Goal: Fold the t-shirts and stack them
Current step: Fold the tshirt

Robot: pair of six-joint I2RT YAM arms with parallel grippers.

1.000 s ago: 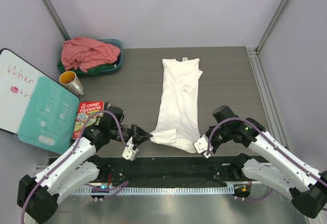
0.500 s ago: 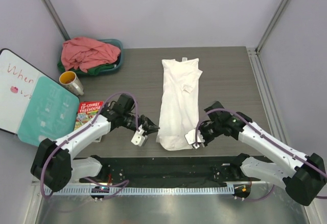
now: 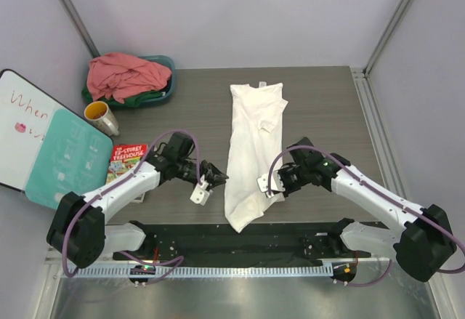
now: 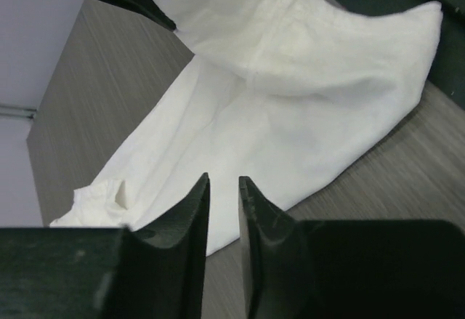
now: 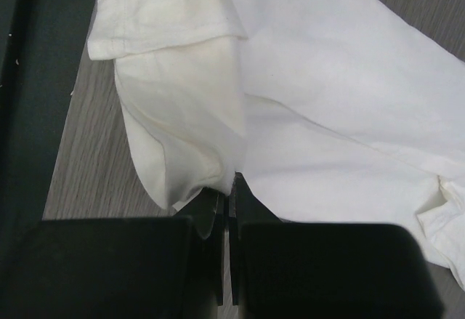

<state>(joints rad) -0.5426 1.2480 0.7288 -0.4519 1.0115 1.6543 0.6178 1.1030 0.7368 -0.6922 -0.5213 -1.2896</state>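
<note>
From above, the white shirt [image 3: 251, 137] lies lengthwise on the desk [image 3: 327, 108], with my left tool [image 3: 216, 179] and right tool [image 3: 270, 186] flanking its near end for the fold.

Left wrist: my left tool stands slightly apart, empty beside the cloth.

Right wrist: my right tool is clamped on the white shirt's near edge, I judge to fold it over.

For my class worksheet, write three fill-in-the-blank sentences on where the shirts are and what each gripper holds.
1. The white t-shirt lies on the ___.
2. The right gripper is shut on it; the left gripper holds ___.
3. The salmon-pink t-shirt sits in a teal ___.
Missing words: table, nothing, basin.
</note>
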